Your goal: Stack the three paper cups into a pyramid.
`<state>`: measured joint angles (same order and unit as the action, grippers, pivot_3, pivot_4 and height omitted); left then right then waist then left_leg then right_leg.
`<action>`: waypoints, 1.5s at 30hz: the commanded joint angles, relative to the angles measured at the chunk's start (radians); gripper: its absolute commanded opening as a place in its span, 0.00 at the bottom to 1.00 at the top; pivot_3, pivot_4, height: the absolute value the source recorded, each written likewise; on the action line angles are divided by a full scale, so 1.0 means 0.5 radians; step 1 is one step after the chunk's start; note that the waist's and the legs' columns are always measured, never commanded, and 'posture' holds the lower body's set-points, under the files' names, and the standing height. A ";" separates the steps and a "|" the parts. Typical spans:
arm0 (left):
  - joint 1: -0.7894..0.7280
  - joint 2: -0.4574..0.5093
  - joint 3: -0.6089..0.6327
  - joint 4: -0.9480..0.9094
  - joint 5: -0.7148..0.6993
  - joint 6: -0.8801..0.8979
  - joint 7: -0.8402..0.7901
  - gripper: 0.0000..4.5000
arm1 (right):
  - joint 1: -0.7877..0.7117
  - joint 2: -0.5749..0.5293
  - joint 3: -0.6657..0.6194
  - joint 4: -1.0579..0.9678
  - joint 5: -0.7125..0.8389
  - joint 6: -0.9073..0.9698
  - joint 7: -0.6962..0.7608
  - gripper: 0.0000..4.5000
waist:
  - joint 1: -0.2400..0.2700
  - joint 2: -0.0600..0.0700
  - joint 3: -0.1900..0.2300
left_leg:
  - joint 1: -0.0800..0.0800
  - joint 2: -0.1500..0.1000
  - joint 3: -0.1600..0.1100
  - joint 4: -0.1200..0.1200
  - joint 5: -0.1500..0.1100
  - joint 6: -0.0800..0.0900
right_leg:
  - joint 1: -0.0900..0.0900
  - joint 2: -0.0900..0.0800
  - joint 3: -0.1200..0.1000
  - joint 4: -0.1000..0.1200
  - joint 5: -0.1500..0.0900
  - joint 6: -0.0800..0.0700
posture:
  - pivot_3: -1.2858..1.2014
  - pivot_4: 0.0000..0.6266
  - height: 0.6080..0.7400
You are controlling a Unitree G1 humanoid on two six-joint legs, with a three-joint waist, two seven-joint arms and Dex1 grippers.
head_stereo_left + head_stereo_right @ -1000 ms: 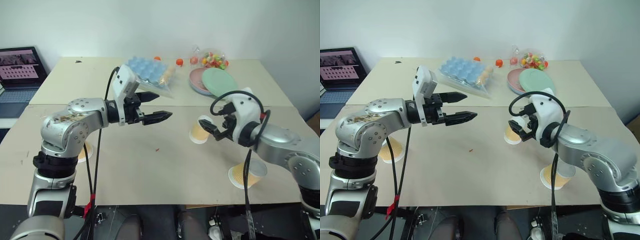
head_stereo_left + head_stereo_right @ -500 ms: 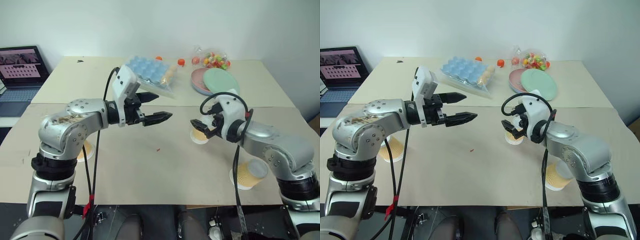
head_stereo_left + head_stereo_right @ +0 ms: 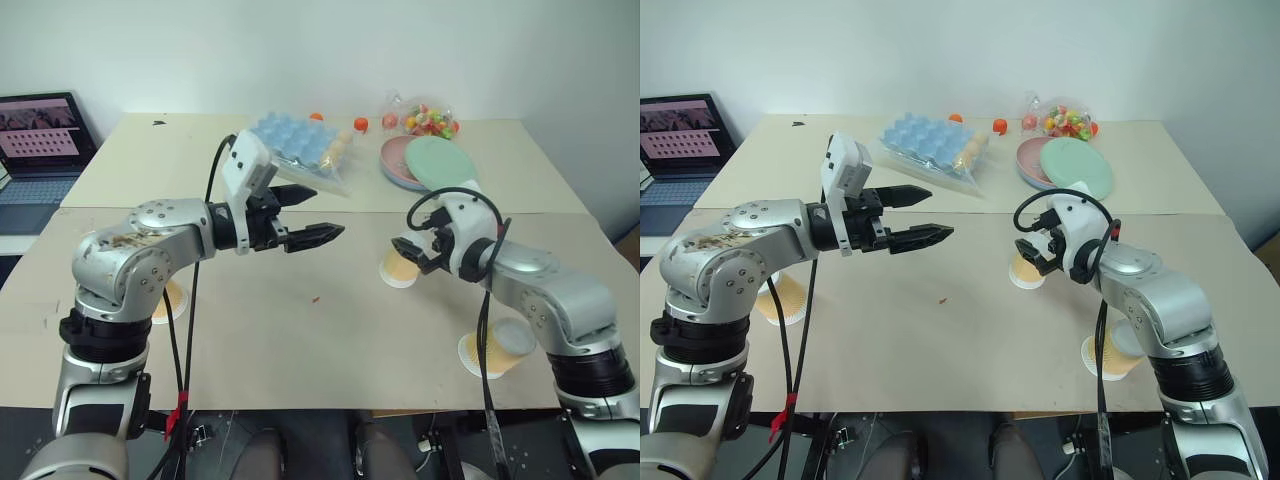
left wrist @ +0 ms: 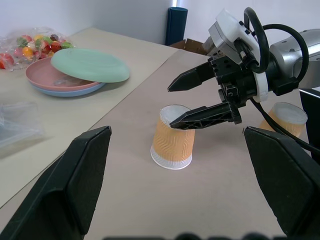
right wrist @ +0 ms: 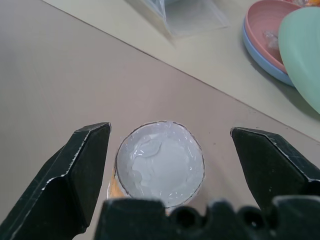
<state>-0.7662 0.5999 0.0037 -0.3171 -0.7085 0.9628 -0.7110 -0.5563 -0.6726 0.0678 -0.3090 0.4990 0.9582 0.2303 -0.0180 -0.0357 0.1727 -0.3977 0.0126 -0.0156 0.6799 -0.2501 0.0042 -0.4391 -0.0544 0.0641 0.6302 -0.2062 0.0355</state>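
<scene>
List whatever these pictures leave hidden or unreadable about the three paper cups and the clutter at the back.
- Orange-tan paper cup at the left edge: head views, the left arm and its cables cover part of it.
- Cup near the front right: the right arm and its cable cross it.
- Middle cup: right wrist view gives just its white base, sides hidden.
- Laptop screen: content too small.
- Bag of toy fruit: some pieces too small to name.
</scene>
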 commanded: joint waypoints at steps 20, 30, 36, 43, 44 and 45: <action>-0.054 0.032 0.037 -0.055 -0.012 -0.003 -0.001 1.00 | 0.079 0.144 -0.092 0.065 -0.273 -0.161 0.189 0.62 | -0.001 0.000 0.000 | 0.001 0.000 0.000 0.000 0.000 0.000 | 0.000 0.000 0.000 0.001 0.001 0.000 | 0.52 0.24 0.97; -0.016 0.193 0.052 -0.050 0.001 0.009 -0.101 1.00 | -0.022 0.171 -0.173 -0.114 -0.152 0.048 0.260 0.61 | -0.006 0.000 0.000 | 0.002 0.000 0.000 0.000 0.000 0.000 | 0.000 0.000 0.000 0.002 0.001 -0.001 | 0.52 0.24 0.97; 0.148 0.617 0.009 -0.016 0.137 -0.090 -0.358 1.00 | -0.200 0.241 -0.119 -0.469 0.134 0.541 0.310 0.61 | -0.055 0.001 0.000 | 0.005 0.002 -0.001 -0.002 0.000 0.000 | 0.000 0.002 0.000 0.004 0.001 -0.002 | 0.52 0.24 0.97; 0.203 0.795 0.025 0.042 0.239 -0.272 -0.568 1.00 | -0.223 0.426 0.070 -0.508 0.119 0.587 0.239 0.61 | -0.035 0.001 0.000 | 0.005 0.000 -0.002 0.000 0.001 -0.001 | 0.002 0.000 -0.002 0.004 0.001 -0.002 | 0.52 0.24 0.97; 0.198 0.798 0.022 0.052 0.254 -0.286 -0.570 1.00 | -0.226 0.449 0.120 -0.494 0.099 0.564 0.235 0.61 | -0.036 0.001 0.000 | 0.004 0.000 -0.002 0.000 0.001 -0.001 | 0.002 0.000 -0.002 0.004 0.001 -0.002 | 0.52 0.24 0.97; 0.194 0.794 0.019 0.059 0.265 -0.295 -0.572 1.00 | -0.232 0.468 0.167 -0.478 0.075 0.537 0.230 0.61 | -0.039 0.001 0.000 | 0.005 0.000 -0.002 0.000 0.001 -0.001 | 0.002 0.001 -0.002 0.004 0.001 -0.002 | 0.52 0.24 0.97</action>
<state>-0.6541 0.9865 -0.0029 -0.2843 -0.5882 0.8462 -0.9890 -0.6505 -0.4484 0.1324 -0.5364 0.5563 1.2681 0.3511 -0.0376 -0.0354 0.1728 -0.3955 0.0129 -0.0163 0.6797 -0.2498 0.0037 -0.4387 -0.0540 0.0630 0.6323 -0.2057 0.0346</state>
